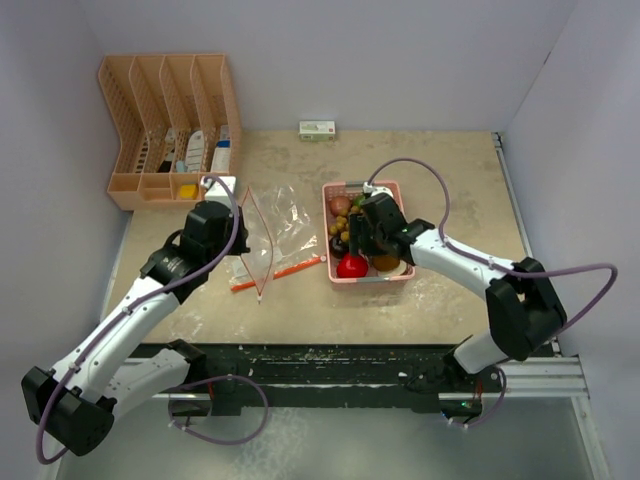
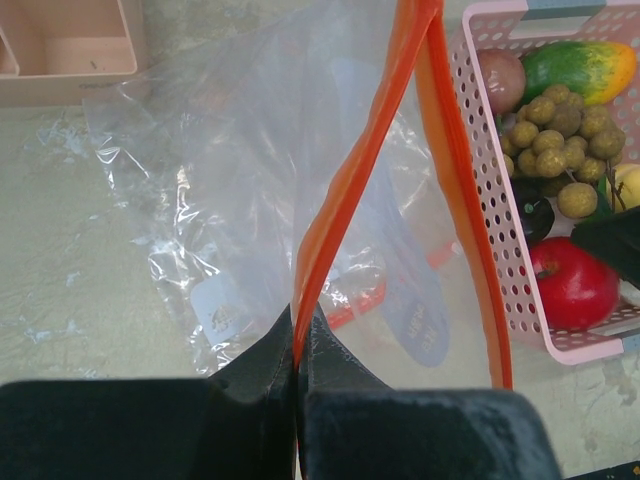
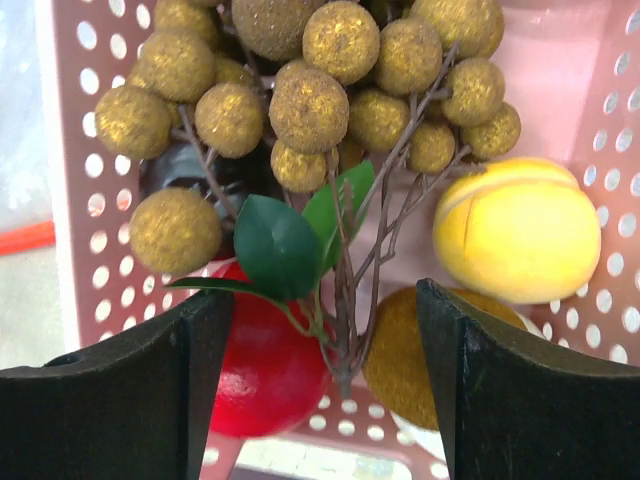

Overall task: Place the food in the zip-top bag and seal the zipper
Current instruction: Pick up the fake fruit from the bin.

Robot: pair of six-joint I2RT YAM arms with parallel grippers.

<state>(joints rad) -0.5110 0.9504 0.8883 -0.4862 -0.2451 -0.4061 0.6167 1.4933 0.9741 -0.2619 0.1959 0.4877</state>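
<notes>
Food [image 1: 350, 265], comprising tan-ball cluster [image 3: 310, 90], red apple [image 3: 265, 370] and yellow lemon [image 3: 515, 245], lies in the pink basket [image 3: 60, 200] directly beneath the right gripper [image 3: 325, 300], whose spread jaws straddle the cluster's stem, while the left gripper [image 2: 298, 345] pinches the orange rim of the zip-top bag [image 2: 230, 150] alongside.

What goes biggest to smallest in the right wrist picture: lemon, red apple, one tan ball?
Lemon, largest showing.
Red apple, partly hidden, so maybe as large.
Tan ball, smallest.
</notes>
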